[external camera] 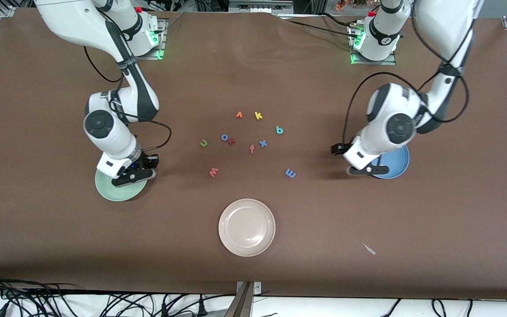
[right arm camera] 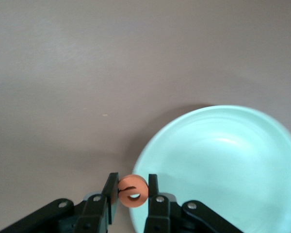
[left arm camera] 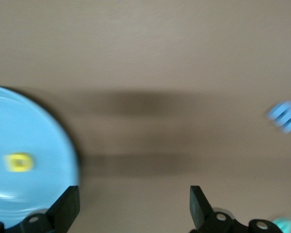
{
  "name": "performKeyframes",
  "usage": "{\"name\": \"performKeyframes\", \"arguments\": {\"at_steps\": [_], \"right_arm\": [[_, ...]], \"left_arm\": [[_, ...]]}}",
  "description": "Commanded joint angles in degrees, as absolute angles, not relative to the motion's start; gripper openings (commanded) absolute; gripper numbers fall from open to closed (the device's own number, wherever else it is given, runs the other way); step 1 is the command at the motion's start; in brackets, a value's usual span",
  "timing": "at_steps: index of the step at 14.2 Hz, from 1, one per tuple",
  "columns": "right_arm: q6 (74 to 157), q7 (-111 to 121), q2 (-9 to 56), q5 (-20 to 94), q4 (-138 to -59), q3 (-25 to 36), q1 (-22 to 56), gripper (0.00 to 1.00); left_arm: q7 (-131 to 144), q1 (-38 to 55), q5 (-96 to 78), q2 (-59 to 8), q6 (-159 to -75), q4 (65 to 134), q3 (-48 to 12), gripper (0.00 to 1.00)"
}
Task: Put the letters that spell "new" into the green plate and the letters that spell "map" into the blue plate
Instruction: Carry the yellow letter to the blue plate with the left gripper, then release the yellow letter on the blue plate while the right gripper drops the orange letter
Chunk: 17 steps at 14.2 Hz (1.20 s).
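round orange e [right arm camera: 132,191], pinched, right tool [right arm camera: 131,193]

The front camera looks down from high across the table [external camera: 60,237], facing both bases. Each wrist camera looks closely down past its fingers, sharing the table surface.

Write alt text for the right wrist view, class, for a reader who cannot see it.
The right gripper holds a small orange letter e pinched between its two black fingers, at the rim of the pale green plate. The plate rests on a plain brown table, and nothing lies on the part of it in view.
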<state>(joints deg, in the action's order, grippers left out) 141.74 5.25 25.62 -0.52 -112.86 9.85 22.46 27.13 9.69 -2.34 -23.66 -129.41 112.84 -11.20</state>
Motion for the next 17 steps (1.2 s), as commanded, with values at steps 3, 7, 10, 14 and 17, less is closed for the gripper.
{"name": "performKeyframes", "arguments": {"at_steps": [3,7,10,14,17], "right_arm": [[140.36,12.38,26.19,-0.62,-112.06,11.87,20.57,0.25],[140.63,12.74,26.28,-0.09,-112.32,11.87,19.78,0.57],[140.45,11.69,26.19,0.17,-112.32,11.51,19.86,0.64],[139.92,4.60,25.66,0.18,-112.50,8.36,20.04,0.64],[139.92,-3.48,24.70,0.18,-113.55,4.50,20.04,0.64]], "left_arm": [[60.23,19.67,-2.64,-35.30,-133.15,100.41,-10.55,1.00],[70.84,21.88,-2.46,-42.18,-133.15,91.15,-10.20,1.00],[73.11,23.19,-2.20,-43.85,-133.15,89.22,-8.89,1.00],[79.71,27.60,-0.88,-47.19,-133.07,85.35,-4.92,1.00],[80.68,27.60,-0.88,-47.72,-133.07,85.34,-4.92,0.87]]}}
